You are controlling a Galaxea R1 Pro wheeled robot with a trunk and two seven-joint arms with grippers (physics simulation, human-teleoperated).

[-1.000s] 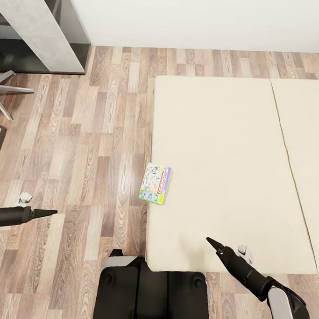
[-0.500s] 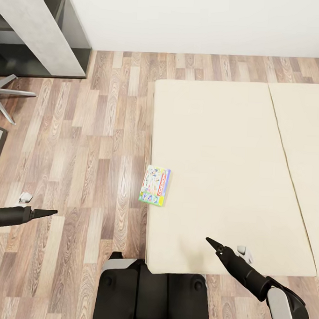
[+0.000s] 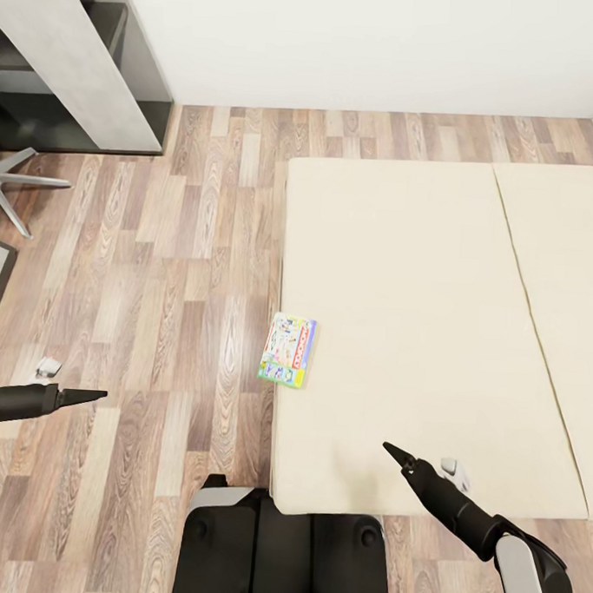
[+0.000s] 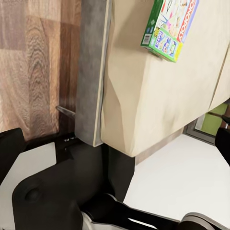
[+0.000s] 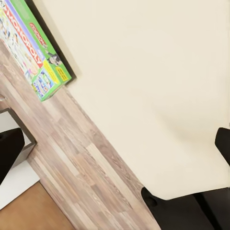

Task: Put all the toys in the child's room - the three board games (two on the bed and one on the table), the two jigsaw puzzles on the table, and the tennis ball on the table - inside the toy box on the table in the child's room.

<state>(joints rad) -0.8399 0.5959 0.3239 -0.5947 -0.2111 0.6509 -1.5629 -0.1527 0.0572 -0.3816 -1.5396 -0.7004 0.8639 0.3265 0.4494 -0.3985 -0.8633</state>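
Note:
One board game (image 3: 288, 350), a flat green-edged box with a cartoon cover, lies on the bed (image 3: 418, 294) and overhangs its left edge. It also shows in the left wrist view (image 4: 170, 26) and the right wrist view (image 5: 33, 48). My left gripper (image 3: 100, 396) hangs over the wood floor, well left of the box. My right gripper (image 3: 389, 446) hovers over the mattress near the bed's front edge, right of and nearer than the box. Both are open and hold nothing; their fingertips (image 4: 9, 148) (image 5: 223, 143) stand wide apart in the wrist views.
The table's pale grey side panel and dark shelves stand at the far left against the white wall. A chair's metal legs (image 3: 16, 177) spread on the floor at the left edge. My dark base (image 3: 283, 548) is against the bed's front corner.
The whole picture has slid slightly downward, so the camera has moved. The board game lies where it was on the bed, and both arms keep their pose.

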